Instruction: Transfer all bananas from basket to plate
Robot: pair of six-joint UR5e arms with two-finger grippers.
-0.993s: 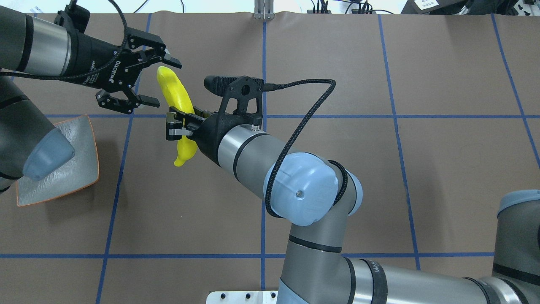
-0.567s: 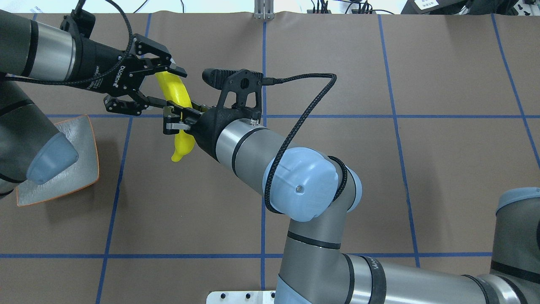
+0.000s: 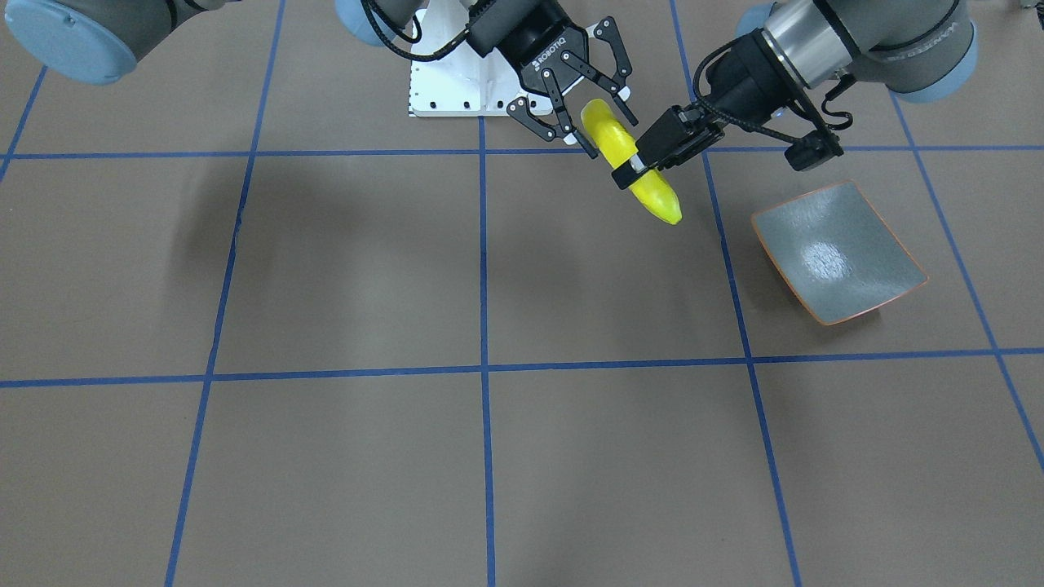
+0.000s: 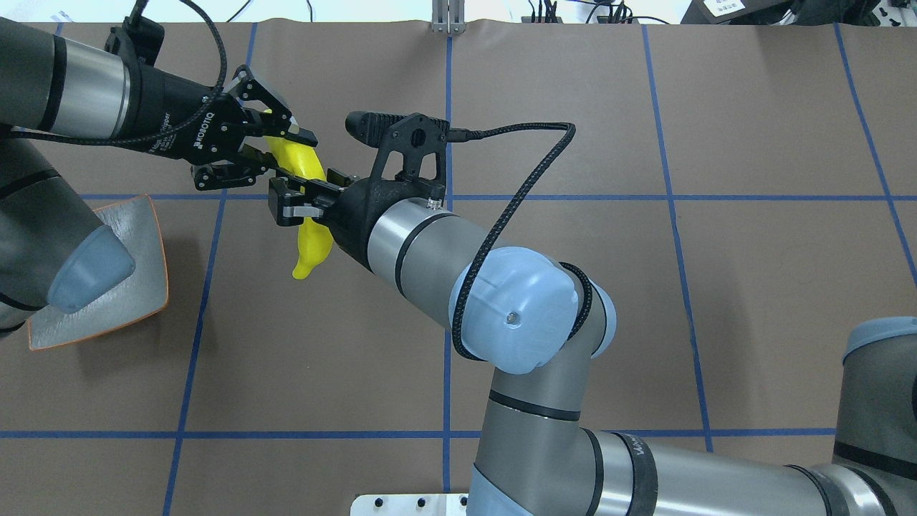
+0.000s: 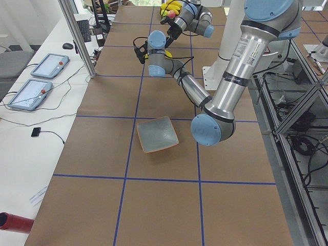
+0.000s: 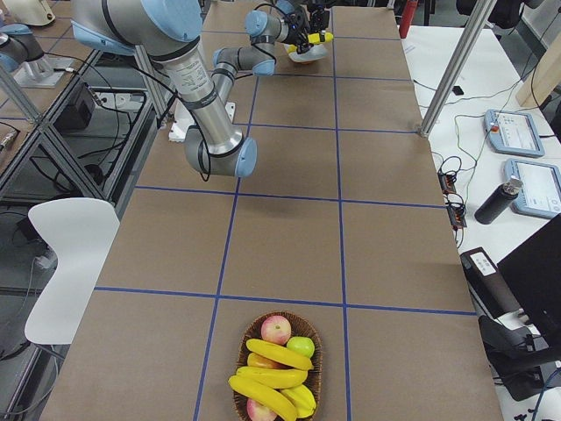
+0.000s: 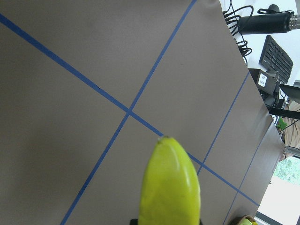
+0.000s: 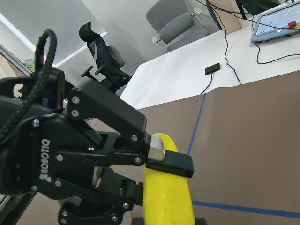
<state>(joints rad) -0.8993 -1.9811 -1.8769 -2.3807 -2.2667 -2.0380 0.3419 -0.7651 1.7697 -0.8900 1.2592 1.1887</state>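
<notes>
One yellow banana (image 4: 313,247) hangs in the air between both grippers, right of the plate (image 4: 143,287). My right gripper (image 4: 288,204) is opening around its middle. My left gripper (image 4: 286,153) comes in from the left, and its fingers sit against the banana's far end. In the front view the left gripper (image 3: 640,167) is edge-on, the right gripper (image 3: 605,122) is above it, and the banana (image 3: 659,202) tip pokes out below. The right wrist view shows the left gripper (image 8: 152,180) pinching the banana (image 8: 166,199). The grey-green, orange-rimmed plate (image 3: 840,253) holds nothing.
A wicker basket (image 6: 316,338) with three bananas (image 6: 276,379) and some apples stands at the table's end on my right. My left arm's elbow (image 4: 86,269) hangs over part of the plate. Blue tape lines grid the brown table.
My left gripper moved right onto the banana's far end. Its fingers went from wide open to closed against the banana. The right gripper began to open around the banana and shifted slightly left.
</notes>
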